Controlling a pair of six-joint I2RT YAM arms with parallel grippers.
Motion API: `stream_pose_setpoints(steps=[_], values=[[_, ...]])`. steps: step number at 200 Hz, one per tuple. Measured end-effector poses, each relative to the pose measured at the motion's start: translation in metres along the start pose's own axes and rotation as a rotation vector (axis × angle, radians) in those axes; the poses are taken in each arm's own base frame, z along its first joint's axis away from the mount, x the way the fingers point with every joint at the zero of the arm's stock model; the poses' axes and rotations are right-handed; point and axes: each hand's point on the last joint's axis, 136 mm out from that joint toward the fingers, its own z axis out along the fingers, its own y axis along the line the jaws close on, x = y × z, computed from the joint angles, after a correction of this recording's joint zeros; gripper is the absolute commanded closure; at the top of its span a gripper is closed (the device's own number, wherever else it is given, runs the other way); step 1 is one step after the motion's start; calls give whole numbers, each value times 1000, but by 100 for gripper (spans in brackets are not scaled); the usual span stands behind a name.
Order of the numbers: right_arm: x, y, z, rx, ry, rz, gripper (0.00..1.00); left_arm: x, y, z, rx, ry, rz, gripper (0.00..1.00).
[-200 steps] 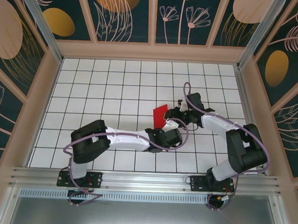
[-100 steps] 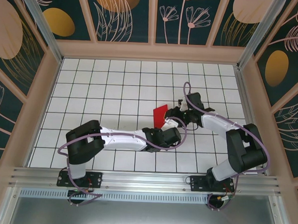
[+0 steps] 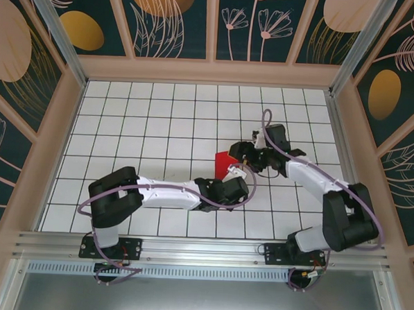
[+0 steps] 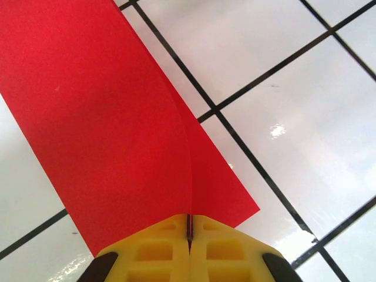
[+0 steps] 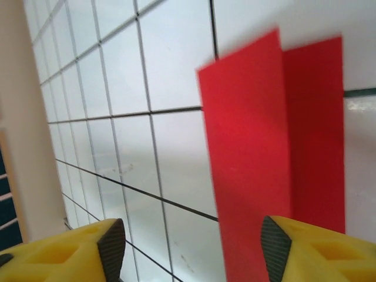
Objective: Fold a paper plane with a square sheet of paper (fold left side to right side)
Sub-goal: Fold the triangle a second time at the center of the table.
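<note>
The square sheet of paper point(image 3: 225, 161) is bright red and folded over into two layers, lying on the white grid table just right of centre. My left gripper point(image 3: 231, 176) reaches it from the near side. In the left wrist view its yellow fingers point(image 4: 158, 252) are pressed together on the paper's near edge point(image 4: 117, 117), with the crease running straight up from the seam. My right gripper point(image 3: 244, 153) hovers just right of the sheet and is open. Its dark pads point(image 5: 275, 242) stand wide apart, and the paper point(image 5: 252, 147) lies beyond them, with nothing between the fingers.
The white tiled table point(image 3: 146, 124) stretches out to the left and back of the paper. Wooden walls point(image 3: 211, 72) with patterned panels close it in on three sides. The arm bases sit on the rail point(image 3: 202, 252) at the near edge.
My left gripper has closed on the paper's near edge. My right gripper has opened wider. The paper now looks lower.
</note>
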Motion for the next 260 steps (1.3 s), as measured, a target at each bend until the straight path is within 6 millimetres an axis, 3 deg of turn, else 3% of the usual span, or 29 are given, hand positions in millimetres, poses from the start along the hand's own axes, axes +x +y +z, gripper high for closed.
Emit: stream_pose_setpoints(steps=[33,52,79,103,125,170,236,260], values=[[-18,12,-37,-35,-134,-34,23,-4,2,-2,90,11,-69,96],[-11,7,-48,-32,-168,-44,52,-5,6,0,138,23,-121,96],[15,-19,-45,-2,-137,-7,76,-3,15,3,196,39,-207,96],[46,-53,-31,49,-69,77,88,1,20,6,244,54,-277,96],[72,-69,-20,78,-6,109,93,4,20,7,276,65,-319,96],[99,-70,4,102,75,96,95,-4,17,5,324,57,-376,96],[111,-94,23,220,122,124,95,-17,23,-4,348,33,-395,95],[108,-94,25,234,120,119,95,-9,28,-2,334,62,-362,95]])
